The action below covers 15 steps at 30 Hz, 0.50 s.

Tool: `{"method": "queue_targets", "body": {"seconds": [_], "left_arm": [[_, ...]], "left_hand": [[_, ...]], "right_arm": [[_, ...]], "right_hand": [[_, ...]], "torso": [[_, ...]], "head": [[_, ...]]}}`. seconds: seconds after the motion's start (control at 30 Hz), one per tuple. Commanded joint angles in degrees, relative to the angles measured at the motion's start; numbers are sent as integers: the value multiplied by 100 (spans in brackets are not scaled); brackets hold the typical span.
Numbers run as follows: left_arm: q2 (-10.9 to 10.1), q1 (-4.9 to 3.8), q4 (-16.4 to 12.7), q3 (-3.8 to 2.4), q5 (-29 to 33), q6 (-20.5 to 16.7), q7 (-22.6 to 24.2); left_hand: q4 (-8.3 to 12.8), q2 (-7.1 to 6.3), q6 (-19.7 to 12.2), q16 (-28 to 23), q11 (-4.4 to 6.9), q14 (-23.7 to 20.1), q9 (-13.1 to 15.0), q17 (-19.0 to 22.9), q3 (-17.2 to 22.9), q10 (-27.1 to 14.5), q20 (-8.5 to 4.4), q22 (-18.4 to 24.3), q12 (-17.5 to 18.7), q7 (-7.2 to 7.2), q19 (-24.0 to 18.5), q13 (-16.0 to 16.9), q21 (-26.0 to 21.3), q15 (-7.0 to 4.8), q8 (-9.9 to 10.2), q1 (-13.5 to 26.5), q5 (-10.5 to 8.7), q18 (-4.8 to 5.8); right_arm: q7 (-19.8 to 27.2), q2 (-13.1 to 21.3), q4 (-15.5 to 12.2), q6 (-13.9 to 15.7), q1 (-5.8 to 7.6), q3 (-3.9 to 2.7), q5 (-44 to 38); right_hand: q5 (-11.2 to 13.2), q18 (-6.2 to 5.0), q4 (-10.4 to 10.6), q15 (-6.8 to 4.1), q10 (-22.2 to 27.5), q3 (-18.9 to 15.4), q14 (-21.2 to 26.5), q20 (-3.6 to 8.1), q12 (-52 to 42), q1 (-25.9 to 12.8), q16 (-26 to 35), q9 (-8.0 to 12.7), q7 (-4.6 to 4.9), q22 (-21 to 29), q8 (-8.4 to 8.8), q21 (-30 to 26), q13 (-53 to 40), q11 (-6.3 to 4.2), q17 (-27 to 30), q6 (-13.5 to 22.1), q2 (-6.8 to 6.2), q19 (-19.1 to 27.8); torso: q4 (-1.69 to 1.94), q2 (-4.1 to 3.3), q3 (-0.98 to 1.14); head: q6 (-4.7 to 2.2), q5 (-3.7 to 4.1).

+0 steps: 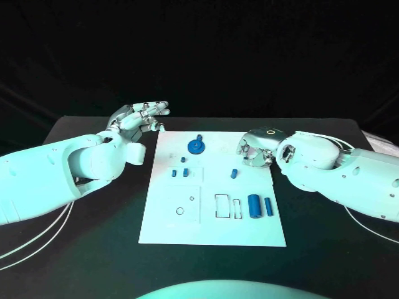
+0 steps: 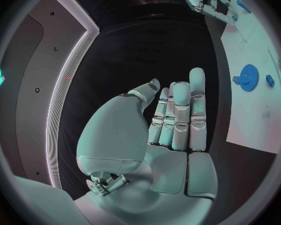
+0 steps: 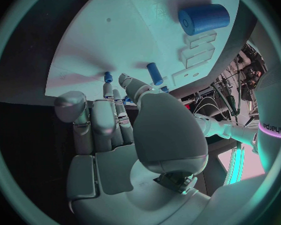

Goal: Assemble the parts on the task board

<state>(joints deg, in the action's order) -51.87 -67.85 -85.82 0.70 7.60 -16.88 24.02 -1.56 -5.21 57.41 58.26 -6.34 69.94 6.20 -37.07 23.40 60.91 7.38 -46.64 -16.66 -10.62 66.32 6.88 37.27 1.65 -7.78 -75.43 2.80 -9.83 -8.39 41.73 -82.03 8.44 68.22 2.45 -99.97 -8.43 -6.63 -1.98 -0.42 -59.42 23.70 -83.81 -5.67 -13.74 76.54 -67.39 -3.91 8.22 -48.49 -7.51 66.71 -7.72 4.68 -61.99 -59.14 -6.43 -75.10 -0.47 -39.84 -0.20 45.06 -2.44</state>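
Note:
The white task board [image 1: 213,215] lies in the middle of the black table. A blue gear [image 1: 196,146] stands near its far edge, also seen as the gear [image 2: 247,76] in the left wrist view. Small blue pegs [image 1: 173,174] [image 1: 187,172] [image 1: 234,172] sit mid-board. A thick blue cylinder [image 1: 254,205] and a thin blue rod [image 1: 269,206] lie side by side toward the near right. My left hand [image 1: 141,118] hovers off the board's far left corner, fingers straight, holding nothing. My right hand [image 1: 256,149] hangs over the board's far right part, fingers pointing down near a peg [image 3: 155,73], nothing in it.
Raised, clear rectangular blocks and a small ring [image 1: 180,211] mark the board's near half. Black table [image 1: 91,249] runs round the board on all sides. Thin white cables [image 1: 20,249] trail from my left arm over the table's near left.

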Motion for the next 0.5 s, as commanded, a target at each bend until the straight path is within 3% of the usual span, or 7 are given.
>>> {"method": "queue_targets", "body": {"seconds": [0.03,0.5], "left_arm": [[-11,1,-24,-3,71,30,114],[-27,1,-18,-2,67,39,55]], "left_hand": [[-2,65,-50,-16,-4,-29,-5,6,-15,-43,3,4,-20,-2,14,8,-14,-5,-36,-12,26,-67],[13,75,-73,-60,-7,-70,-12,85,-48,-83,5,39,-61,-6,19,19,-61,-3,-53,-36,26,-67]], "right_arm": [[0,-22,40,-181,-27,10,-129],[-168,-27,55,31,-38,11,-503]], "right_hand": [[32,-68,-2,0,-51,52,-162,7,26,-21,-5,-13,-32,-15,14,9,50,-27,-16,-45,12,-30],[42,-66,-30,-17,-126,108,-171,25,57,-8,-15,-28,-55,-30,1,20,140,-48,-23,-146,23,-47]], "torso": [[-9,2,1],[-17,3,6]], "head": [[12,-14],[23,-14]]}}
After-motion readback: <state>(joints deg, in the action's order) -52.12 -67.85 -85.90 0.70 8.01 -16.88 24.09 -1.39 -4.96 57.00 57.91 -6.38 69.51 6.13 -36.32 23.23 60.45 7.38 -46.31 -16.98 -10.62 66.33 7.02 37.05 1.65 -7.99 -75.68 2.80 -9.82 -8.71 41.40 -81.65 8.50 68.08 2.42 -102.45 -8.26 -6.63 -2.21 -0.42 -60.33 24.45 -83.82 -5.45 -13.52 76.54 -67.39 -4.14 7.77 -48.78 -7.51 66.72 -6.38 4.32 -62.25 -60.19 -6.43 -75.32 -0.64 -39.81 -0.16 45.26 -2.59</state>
